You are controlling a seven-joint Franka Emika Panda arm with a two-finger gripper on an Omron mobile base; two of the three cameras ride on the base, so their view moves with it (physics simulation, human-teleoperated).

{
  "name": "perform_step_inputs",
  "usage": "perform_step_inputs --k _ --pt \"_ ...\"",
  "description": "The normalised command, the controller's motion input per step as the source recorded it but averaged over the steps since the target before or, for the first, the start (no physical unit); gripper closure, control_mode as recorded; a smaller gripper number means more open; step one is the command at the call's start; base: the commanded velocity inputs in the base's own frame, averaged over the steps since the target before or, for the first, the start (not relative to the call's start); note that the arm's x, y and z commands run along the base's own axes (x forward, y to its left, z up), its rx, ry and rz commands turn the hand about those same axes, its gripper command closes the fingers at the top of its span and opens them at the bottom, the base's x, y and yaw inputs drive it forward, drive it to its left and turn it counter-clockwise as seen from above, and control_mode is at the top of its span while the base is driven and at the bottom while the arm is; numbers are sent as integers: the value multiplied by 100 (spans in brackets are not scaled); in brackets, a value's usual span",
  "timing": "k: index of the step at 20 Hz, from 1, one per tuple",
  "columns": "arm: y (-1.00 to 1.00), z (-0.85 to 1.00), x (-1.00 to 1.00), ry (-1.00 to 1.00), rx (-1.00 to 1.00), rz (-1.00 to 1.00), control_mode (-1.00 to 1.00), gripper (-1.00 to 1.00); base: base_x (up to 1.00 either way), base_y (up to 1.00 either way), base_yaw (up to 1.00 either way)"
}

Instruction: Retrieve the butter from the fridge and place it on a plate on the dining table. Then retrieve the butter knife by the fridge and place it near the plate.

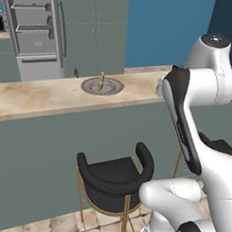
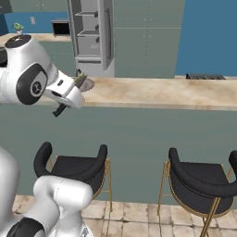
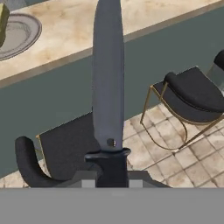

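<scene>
Gripper (image 3: 111, 183) clamped on the butter knife (image 3: 107, 78) by its black handle, blade pointing away from the hand, over a black stool (image 3: 65, 148). Hand view shows that grip. Left base view shows the butter (image 1: 101, 81) standing on the plate (image 1: 102, 86) on the dining table (image 1: 42, 98), fridge (image 1: 35, 34) open behind.

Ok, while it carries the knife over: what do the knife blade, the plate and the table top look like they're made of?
Butter knife: blade looks like dark matte metal, smooth with a hole near the black handle.
Plate: dull grey, possibly stoneware or metal; the flat sheen leaves it open.
Dining table top: beige veined surface, apparently polished marble-like stone.
</scene>
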Motion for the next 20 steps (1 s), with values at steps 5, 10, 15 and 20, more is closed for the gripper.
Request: perform_step_inputs --k 5,10,15,20 --pt "-1 0 91 9 0 0 -100 100 0 0 0" --pt "0 -12 90 7 0 0 -100 100 0 0 0" --pt "-7 -25 93 1 0 0 -100 100 0 0 0" --pt "-17 -32 92 3 0 1 -100 100 0 0 0"
